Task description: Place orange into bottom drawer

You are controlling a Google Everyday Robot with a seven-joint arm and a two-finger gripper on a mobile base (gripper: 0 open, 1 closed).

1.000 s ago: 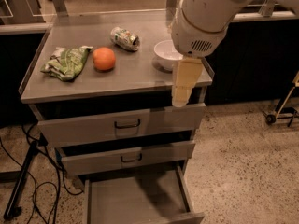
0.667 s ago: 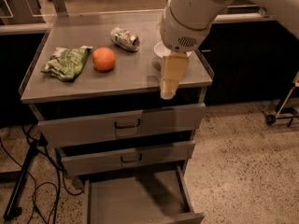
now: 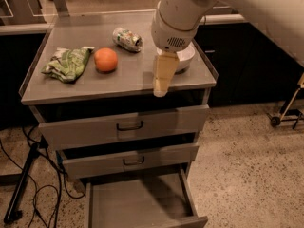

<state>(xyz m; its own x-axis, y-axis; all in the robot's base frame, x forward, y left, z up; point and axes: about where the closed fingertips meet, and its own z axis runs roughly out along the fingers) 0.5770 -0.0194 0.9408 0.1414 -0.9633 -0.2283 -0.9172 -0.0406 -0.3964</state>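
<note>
CABINET SIDE: We see the robot's pale, tapered gripper (image 3: 158, 90) hanging over the front edge of the grey metal cabinet top (image 3: 118, 82). It is well right of the small, round, bright-orange fruit (image 3: 105, 60), which sits just beside a green-and-white snack bag (image 3: 66, 63). We cannot tell whether the gripper is open or closed. The bottom drawer (image 3: 137, 205), lowest of 3, stands pulled out. We judge the reach should go left and descend squarely over the orange, clear of the bag.

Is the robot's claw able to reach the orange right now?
Probably yes. The claw hangs above the front edge of the cabinet top, and the orange sits in the open there, with nothing between them. The snack bag lies on its far side.
</note>
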